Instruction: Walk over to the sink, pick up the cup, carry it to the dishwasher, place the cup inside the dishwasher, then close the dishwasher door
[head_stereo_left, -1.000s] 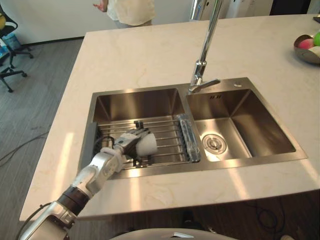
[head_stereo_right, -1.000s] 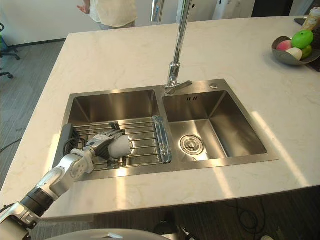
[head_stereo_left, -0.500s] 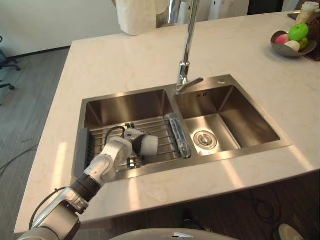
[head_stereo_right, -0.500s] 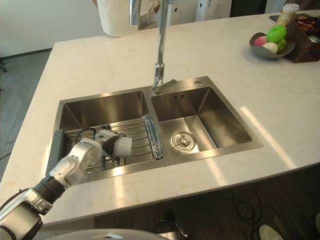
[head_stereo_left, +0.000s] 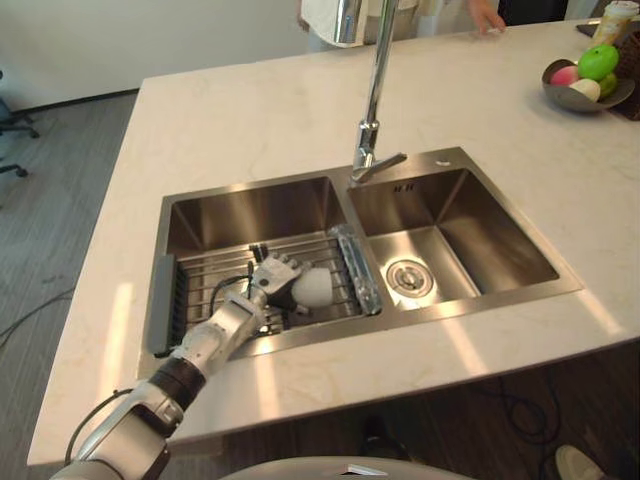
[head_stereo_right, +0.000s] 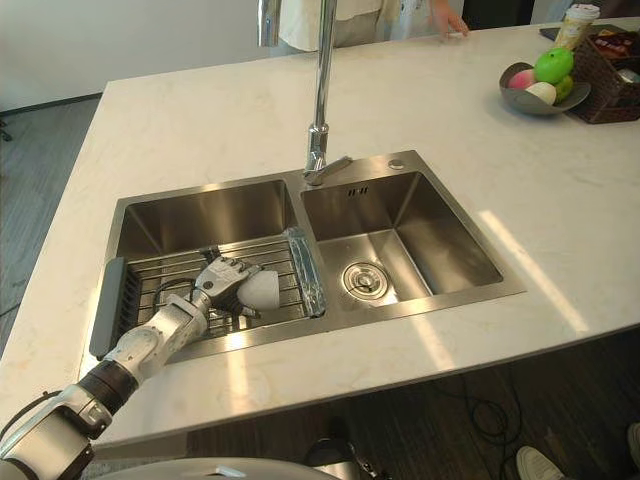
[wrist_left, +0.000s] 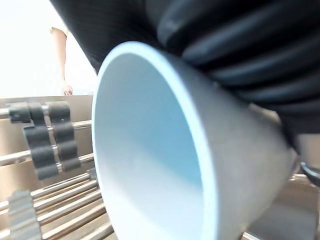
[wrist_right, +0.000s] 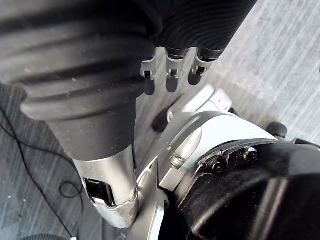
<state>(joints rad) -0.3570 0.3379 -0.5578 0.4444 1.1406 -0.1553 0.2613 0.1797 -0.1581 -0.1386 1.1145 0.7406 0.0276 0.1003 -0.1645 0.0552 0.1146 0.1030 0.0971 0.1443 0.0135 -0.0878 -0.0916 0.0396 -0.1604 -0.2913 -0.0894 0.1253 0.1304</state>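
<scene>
A pale marbled table (head_stereo_left: 250, 120) carries a steel double sink (head_stereo_left: 480, 160) set into its top. A person (head_stereo_right: 330, 18) stands at the table's far edge, one hand (head_stereo_left: 488, 20) resting on it. A tall chrome faucet (head_stereo_left: 378, 90) rises behind the divider between the two basins. The right basin holds just its round drain (head_stereo_left: 408, 278). A wire rack (head_stereo_left: 215, 275) with a grey end piece (head_stereo_left: 160, 305) spans the front part of the left basin. At its other end, against the divider, lies a clear strip (head_stereo_left: 355, 270). Near the table's far right corner stands a grey bowl (head_stereo_left: 585, 85) of fruit, with a dark basket (head_stereo_right: 612, 92) touching it.

The white cup (head_stereo_left: 312, 288) lies on its side over the rack, near the rack's right end. Whether it touches the bars cannot be told. In the left wrist view its open mouth faces the camera, pale blue inside. The left hand (head_stereo_left: 275, 280) reaches into the left basin from the near edge, its fingers (head_stereo_left: 284, 266) curled over the cup and holding it. The right hand (wrist_right: 171, 67) hangs above grey floor (wrist_right: 280, 60), its fingers loose and holding nothing.
</scene>
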